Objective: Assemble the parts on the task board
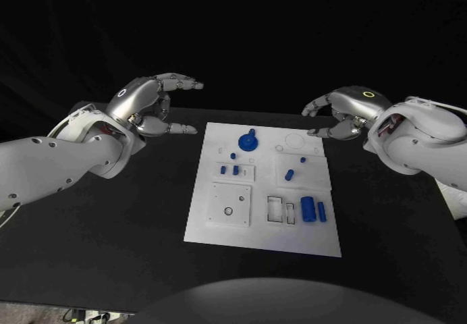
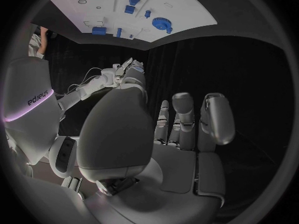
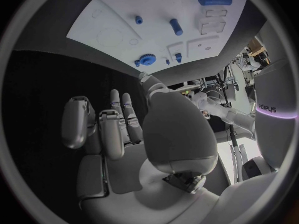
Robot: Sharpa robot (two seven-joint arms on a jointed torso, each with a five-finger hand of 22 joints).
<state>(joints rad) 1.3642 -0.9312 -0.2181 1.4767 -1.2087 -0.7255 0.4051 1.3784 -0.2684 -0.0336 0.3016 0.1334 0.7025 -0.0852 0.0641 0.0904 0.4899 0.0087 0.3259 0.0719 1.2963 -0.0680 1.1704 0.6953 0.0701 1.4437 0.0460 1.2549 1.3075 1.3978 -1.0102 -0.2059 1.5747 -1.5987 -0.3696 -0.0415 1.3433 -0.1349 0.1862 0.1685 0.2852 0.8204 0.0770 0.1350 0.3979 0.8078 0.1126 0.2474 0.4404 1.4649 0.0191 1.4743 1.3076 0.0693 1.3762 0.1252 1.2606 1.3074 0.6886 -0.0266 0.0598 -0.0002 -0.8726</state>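
While blue parts (image 1: 249, 142) lie on the task board (image 1: 219, 229) | left hand (image 1: 146, 104) spread, empty | right hand (image 1: 343, 111) spread, empty

A black counter (image 1: 117, 223) fills the scene under dim light, its surface matte. Beyond its far edge hangs a black backdrop (image 1: 253, 47). Past the near left corner, a strip of pale floor (image 1: 39, 314) with cables.
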